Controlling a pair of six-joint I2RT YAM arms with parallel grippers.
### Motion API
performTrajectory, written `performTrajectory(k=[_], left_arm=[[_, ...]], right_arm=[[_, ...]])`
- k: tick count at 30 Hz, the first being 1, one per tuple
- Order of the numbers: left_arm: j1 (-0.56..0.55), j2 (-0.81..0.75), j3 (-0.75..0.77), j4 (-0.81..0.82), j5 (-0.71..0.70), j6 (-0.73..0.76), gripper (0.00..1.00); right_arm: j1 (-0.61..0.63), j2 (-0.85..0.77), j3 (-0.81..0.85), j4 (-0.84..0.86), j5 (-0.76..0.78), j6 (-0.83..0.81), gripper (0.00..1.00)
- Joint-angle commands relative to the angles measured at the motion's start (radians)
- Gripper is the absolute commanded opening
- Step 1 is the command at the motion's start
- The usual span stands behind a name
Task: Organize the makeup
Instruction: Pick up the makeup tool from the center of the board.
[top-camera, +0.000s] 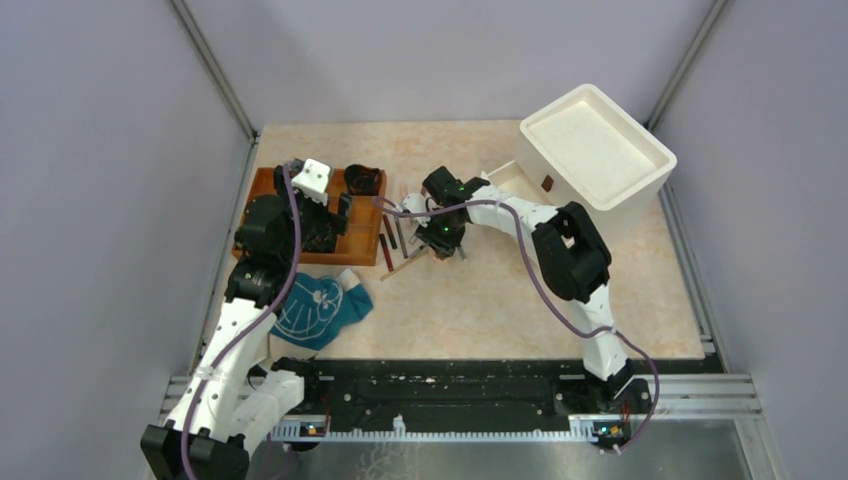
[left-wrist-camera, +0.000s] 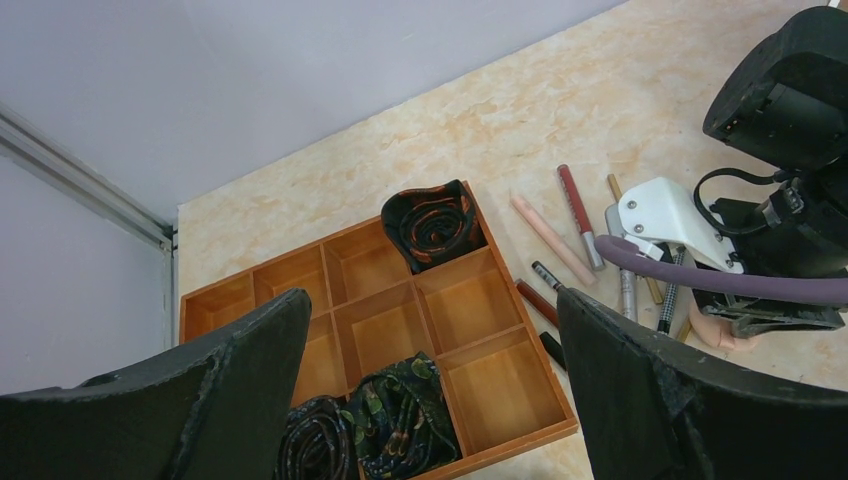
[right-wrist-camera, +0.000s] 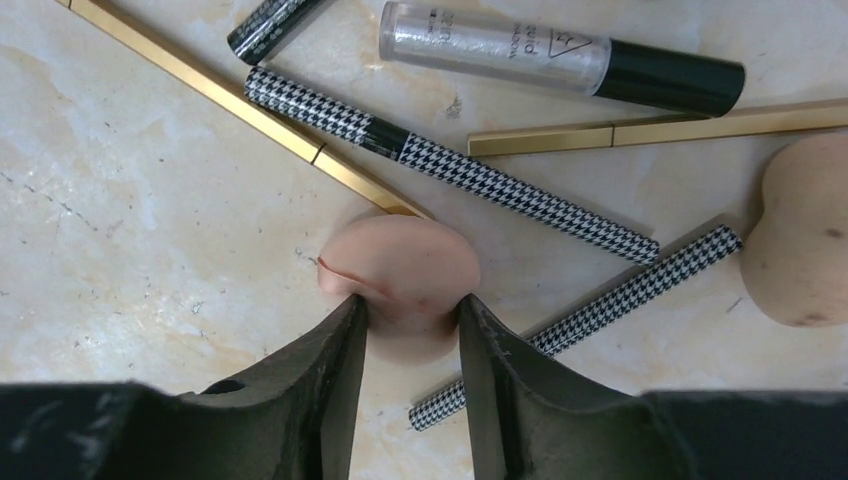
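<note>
In the right wrist view, the right gripper (right-wrist-camera: 412, 315) is pinched onto a tan-pink sponge (right-wrist-camera: 400, 260). One finger (right-wrist-camera: 335, 370) presses against each side of it, and the sponge rests on the marbled table (right-wrist-camera: 130, 250). Just beyond the sponge, a gold stick (right-wrist-camera: 200, 65) and a checked pencil (right-wrist-camera: 450, 165) lie side by side, the stick's near end reaching the sponge. A second checked pencil (right-wrist-camera: 620, 300) runs off to the gripper's right, its near end beside the right finger. Farther out is a silver glitter tube (right-wrist-camera: 500, 48) with a black cap. A second sponge (right-wrist-camera: 805, 240) sits far to the right.

In the left wrist view, the left gripper (left-wrist-camera: 430, 310) is spread wide and holds nothing. It hangs above a wooden tray (left-wrist-camera: 215, 300) divided into square compartments. One rolled dark cloth (left-wrist-camera: 432, 225) fills the far right corner compartment, and two more rolls (left-wrist-camera: 400, 420) sit in compartments nearest the gripper. To the gripper's right, past the tray's edge, a dark red pencil (left-wrist-camera: 537, 302) lies just beside the tray. A pink tube (left-wrist-camera: 552, 238) and a red tube (left-wrist-camera: 572, 200) lie farther out on the table.

In the top view, a teal cloth (top-camera: 315, 305) lies on the near side of the tray, beside the left arm. A white box (top-camera: 597, 145) stands well beyond the right gripper, to its right.
</note>
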Motion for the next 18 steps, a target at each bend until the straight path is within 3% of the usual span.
performTrajectory(k=[1, 6, 8, 18], left_arm=[[0.005, -0.018, 0.035, 0.012, -0.009, 0.008, 0.99], [0.004, -0.02, 0.035, 0.012, -0.012, 0.01, 0.99], [0.004, -0.02, 0.035, 0.011, -0.012, 0.01, 0.99], [0.004, -0.018, 0.035, 0.013, -0.016, 0.012, 0.99]], right_arm=[[0.0, 0.002, -0.011, -0.002, -0.018, -0.015, 0.33], [-0.001, -0.022, -0.014, -0.025, -0.013, -0.026, 0.09], [0.0, -0.049, -0.021, -0.028, -0.012, -0.026, 0.04], [-0.006, -0.292, -0.061, -0.056, -0.031, -0.014, 0.02]])
